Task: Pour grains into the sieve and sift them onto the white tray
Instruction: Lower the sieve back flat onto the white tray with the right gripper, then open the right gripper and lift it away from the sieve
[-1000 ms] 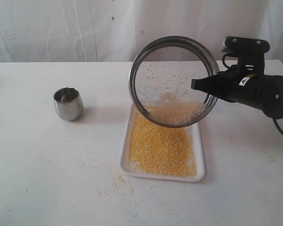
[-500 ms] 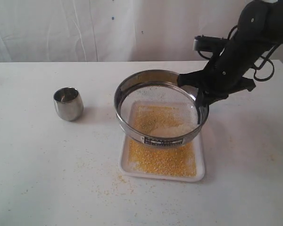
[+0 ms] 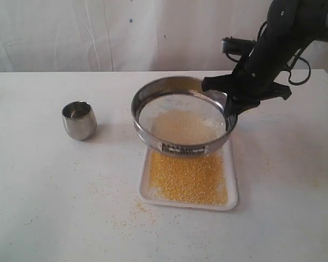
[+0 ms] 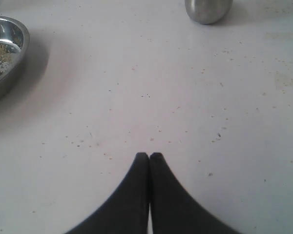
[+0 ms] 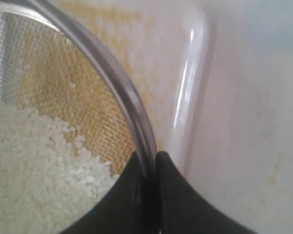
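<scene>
The exterior camera looks down from in front of the sieve [image 3: 181,123], at middle distance, toward the curtain [image 3: 98,33] behind it. The right wrist camera sits tight against the sieve's rim, facing down. The left wrist camera shares the steel cup [image 4: 208,9] with the exterior view.

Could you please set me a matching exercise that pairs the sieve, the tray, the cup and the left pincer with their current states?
Things:
1. sieve
2. tray
3. cup
4. left pincer

States:
A. shut, holding nothing
B. covered with yellow grains
C. gripped at its rim by the right pincer
D. standing alone on the table

Pairs: 1-C, 2-B, 3-D, 4-A
</scene>
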Robot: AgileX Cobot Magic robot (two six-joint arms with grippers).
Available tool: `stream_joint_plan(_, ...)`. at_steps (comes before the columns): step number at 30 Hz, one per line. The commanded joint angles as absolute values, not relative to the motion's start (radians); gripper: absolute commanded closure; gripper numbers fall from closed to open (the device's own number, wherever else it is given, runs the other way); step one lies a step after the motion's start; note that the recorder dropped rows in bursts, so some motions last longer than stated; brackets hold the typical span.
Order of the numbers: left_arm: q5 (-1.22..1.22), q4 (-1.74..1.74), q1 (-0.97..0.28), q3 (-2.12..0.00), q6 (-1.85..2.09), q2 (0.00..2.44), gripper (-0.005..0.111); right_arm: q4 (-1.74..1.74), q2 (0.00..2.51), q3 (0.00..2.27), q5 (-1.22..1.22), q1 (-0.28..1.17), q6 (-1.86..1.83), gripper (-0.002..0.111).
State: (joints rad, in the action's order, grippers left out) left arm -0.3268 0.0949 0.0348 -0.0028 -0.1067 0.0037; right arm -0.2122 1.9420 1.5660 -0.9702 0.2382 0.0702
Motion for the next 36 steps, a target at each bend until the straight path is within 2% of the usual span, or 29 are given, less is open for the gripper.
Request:
stream_joint_plan(1, -0.351, 0.091, 0.031, 0.000, -0.104, 0.000, 0.107, -0.319, 1.958, 1.554, -1.081, 0.241, 0.115, 0.108)
stream_joint_plan(3, -0.351, 0.091, 0.031, 0.000, -0.104, 0.000, 0.107, -0.309, 1.963, 1.529, -1.079, 0.255, 0.050, 0.108)
stream_joint_plan(7, -0.351, 0.091, 0.031, 0.000, -0.104, 0.000, 0.107, -0.294, 1.997, 1.530, -0.792, 0.249, 0.171, 0.108)
stream_joint_plan(9, -0.351, 0.091, 0.031, 0.000, -0.104, 0.000, 0.107, -0.344, 2.006, 1.530, -0.862, 0.249, 0.228, 0.108)
stream_joint_plan(12, -0.351, 0.091, 0.031, 0.000, -0.104, 0.000, 0.107, -0.321, 2.008, 1.518, -1.066, 0.280, 0.088, 0.108)
stream_joint_plan(17, -0.351, 0.091, 0.031, 0.000, -0.104, 0.000, 0.107, -0.214, 1.990, 1.513, -0.931, 0.278, 0.201, 0.108)
stream_joint_plan(28, -0.351, 0.091, 0.031, 0.000, -0.104, 0.000, 0.107, -0.111, 2.041, 1.511, -0.888, 0.278, 0.179, 0.106)
stream_joint_plan(31, -0.351, 0.091, 0.031, 0.000, -0.104, 0.000, 0.107, -0.111, 2.062, 1.511, -0.906, 0.278, 0.151, 0.092)
stream_joint_plan(35, -0.351, 0.091, 0.031, 0.000, -0.104, 0.000, 0.107, -0.111, 2.083, 1.511, -0.939, 0.278, 0.135, 0.056)
stream_joint_plan(36, -0.351, 0.091, 0.031, 0.000, -0.104, 0.000, 0.107, -0.111, 2.083, 1.511, -0.942, 0.278, 0.135, 0.051)
